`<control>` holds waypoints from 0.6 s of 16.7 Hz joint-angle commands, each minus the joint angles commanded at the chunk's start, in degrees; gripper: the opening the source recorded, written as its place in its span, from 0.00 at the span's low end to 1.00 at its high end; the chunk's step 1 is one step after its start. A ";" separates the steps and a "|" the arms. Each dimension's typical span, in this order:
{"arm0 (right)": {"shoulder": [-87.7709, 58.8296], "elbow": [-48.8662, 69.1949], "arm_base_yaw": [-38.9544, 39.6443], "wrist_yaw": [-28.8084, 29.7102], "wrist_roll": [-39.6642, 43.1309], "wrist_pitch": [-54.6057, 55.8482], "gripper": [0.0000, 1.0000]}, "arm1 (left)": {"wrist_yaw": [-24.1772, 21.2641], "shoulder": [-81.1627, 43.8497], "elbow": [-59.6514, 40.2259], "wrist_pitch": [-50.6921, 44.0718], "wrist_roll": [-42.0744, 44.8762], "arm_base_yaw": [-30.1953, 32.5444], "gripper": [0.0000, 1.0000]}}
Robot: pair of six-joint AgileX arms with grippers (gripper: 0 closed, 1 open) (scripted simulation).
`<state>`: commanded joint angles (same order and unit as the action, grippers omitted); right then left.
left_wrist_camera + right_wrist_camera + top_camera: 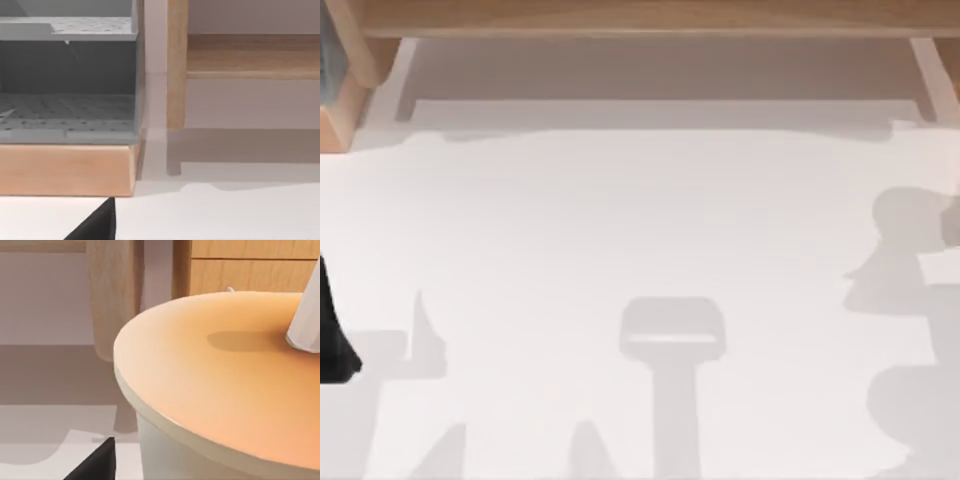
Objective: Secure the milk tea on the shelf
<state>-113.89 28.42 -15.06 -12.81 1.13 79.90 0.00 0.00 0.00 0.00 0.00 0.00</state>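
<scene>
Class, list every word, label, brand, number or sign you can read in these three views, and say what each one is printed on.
None: no readable text on the milk tea, the shelf, the grey perforated rack or the white table.

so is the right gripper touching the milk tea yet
Cannot tell. The right wrist view shows the milk tea very close, with one dark fingertip beside its wall, but no plain contact or gap.
</scene>
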 joint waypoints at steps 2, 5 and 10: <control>-1.14 2.02 0.56 0.57 -0.05 -0.93 1.00 | 0.00 0.00 0.00 0.00 0.00 0.00 1.00; -1.20 2.15 0.60 0.61 -0.05 -1.00 1.00 | 0.00 0.00 0.00 0.00 0.00 0.00 1.00; -1.20 2.15 0.60 0.61 -0.05 -1.00 0.70 | 0.00 0.00 0.00 0.00 0.00 0.00 1.00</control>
<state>-115.09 30.57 -14.46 -12.19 1.08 78.90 0.00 0.00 0.00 0.00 0.00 0.00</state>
